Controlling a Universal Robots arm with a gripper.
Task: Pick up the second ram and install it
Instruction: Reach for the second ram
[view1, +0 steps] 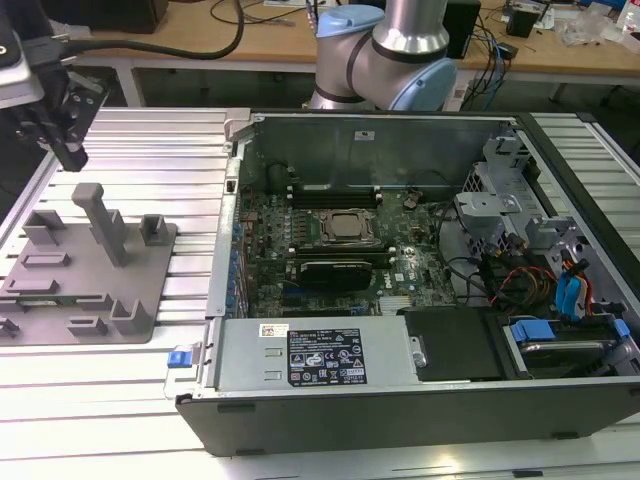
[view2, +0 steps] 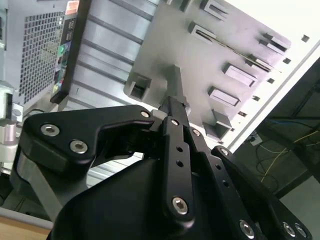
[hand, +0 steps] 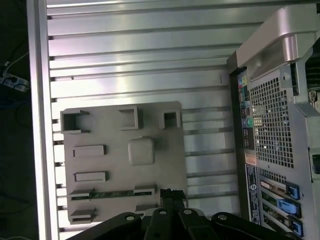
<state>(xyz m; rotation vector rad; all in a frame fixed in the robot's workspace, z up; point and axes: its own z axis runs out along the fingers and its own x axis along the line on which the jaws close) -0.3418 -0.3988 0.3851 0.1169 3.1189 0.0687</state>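
Our pincer hangs closed and empty over the grey tray. We judge the second ram light, stiff and fragile, best gripped by its long edges.

No print can be read; a black-and-white label sits on the computer case, well apart from the gripper; its lettering is too small.

Exterior view overlooks computer case and grey tray; both wrist views face that tray past the end effector
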